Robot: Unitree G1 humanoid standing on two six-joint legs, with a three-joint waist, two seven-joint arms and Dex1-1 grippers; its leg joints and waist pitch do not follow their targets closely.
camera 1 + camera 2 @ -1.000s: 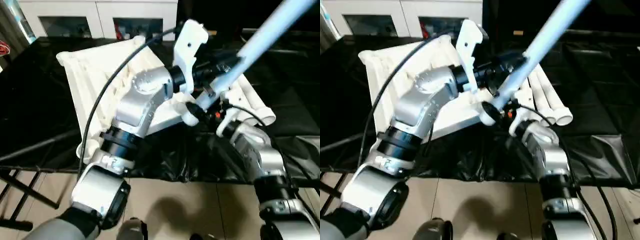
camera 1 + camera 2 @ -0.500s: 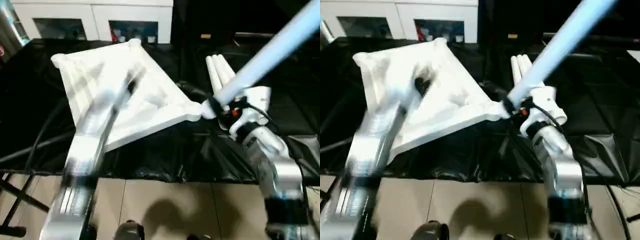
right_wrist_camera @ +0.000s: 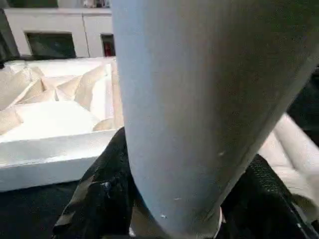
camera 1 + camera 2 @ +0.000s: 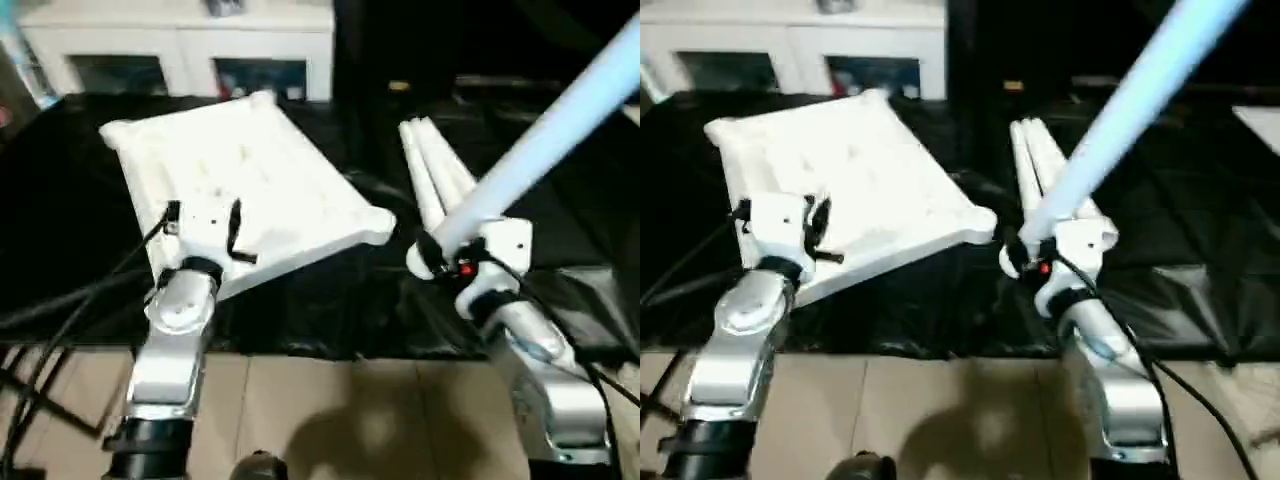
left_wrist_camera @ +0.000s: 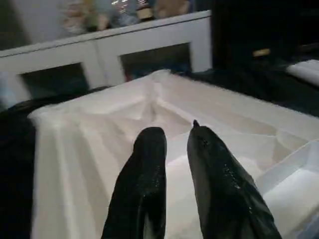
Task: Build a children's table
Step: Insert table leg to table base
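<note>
One leg [image 4: 540,150] is clamped in the right gripper [image 4: 440,250] fingers, raised for socketing; left gripper [image 5: 174,149] fingers, nearly together, empty over the upturned tabletop [image 4: 260,170].

One table top [image 4: 250,180] — four legs: one held [image 4: 540,150], three lying [image 4: 432,175].

Left hand [image 5: 172,149] slightly parted (empty), right hand [image 4: 1025,250] clamping a leg [image 4: 1120,110].

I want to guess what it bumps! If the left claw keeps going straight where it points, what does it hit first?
Probably the white cabinet beyond the table: the left claw points about level, out over the table top, though how far off is unclear.
</note>
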